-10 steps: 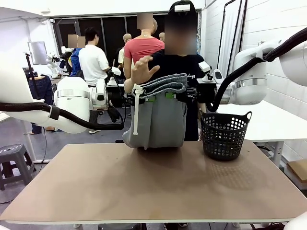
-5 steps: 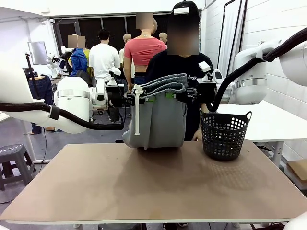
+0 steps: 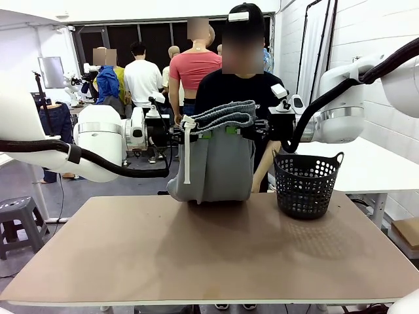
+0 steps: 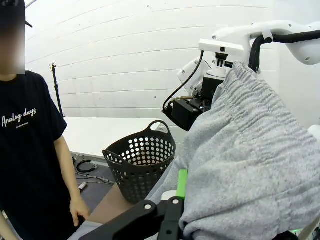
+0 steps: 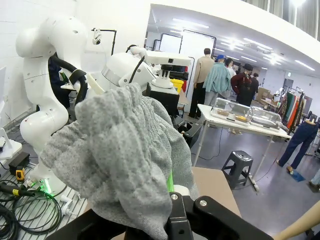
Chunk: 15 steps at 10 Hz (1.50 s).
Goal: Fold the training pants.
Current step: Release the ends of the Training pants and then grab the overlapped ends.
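Note:
The light grey training pants [image 3: 219, 163] hang by their gathered waistband [image 3: 222, 116] between both grippers, well above the table; the lower end rests bunched on the far table edge. A white drawstring [image 3: 185, 152] dangles at the left. My left gripper [image 3: 201, 135] is shut on the waistband's left part and my right gripper [image 3: 236, 129] on its right part, green pads showing. In the left wrist view the grey fabric [image 4: 250, 165] drapes over the left gripper [image 4: 184, 197]. In the right wrist view the cloth [image 5: 125, 155] bunches over the right gripper [image 5: 172, 197].
A black perforated basket [image 3: 306, 184] stands on the brown table [image 3: 209, 255] at the right, also the basket [image 4: 142, 167] in the left wrist view. A person in a black shirt [image 3: 239, 88] stands right behind the pants, arms down. Other people stand farther back.
The person behind the pants lowered the raised hand to the side. Both arms and the pants have stayed in place.

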Tool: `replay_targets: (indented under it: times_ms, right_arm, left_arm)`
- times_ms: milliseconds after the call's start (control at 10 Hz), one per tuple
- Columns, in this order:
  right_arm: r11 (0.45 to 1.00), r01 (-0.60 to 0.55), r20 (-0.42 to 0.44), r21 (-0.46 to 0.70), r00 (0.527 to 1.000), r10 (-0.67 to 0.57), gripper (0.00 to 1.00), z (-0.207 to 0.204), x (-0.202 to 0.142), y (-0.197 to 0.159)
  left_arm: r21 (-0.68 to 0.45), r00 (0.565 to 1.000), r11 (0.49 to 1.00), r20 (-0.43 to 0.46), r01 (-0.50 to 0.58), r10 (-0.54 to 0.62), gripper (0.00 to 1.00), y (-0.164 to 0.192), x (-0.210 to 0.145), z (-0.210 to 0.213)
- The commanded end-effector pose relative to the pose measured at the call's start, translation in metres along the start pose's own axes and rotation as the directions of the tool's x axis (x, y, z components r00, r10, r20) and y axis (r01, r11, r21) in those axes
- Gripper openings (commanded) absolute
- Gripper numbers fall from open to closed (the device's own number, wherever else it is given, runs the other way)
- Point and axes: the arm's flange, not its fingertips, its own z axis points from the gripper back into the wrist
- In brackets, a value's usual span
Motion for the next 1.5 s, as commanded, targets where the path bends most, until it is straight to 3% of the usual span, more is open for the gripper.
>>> replay_targets:
  times_ms: [0,1400]
  right_arm:
    - [1.0,-0.008,0.015,0.001,1.0,0.008,0.0,0.0001,0.0014,0.0044]
    - [1.0,-0.008,0.015,0.001,1.0,0.008,0.0,0.0001,0.0014,0.0044]
  left_arm:
    - [-0.009,1.0,1.0,0.009,0.0,0.0,0.0,-0.0007,0.0022,-0.0002]
    - [-0.009,1.0,1.0,0.009,0.0,0.0,0.0,-0.0007,0.0022,-0.0002]
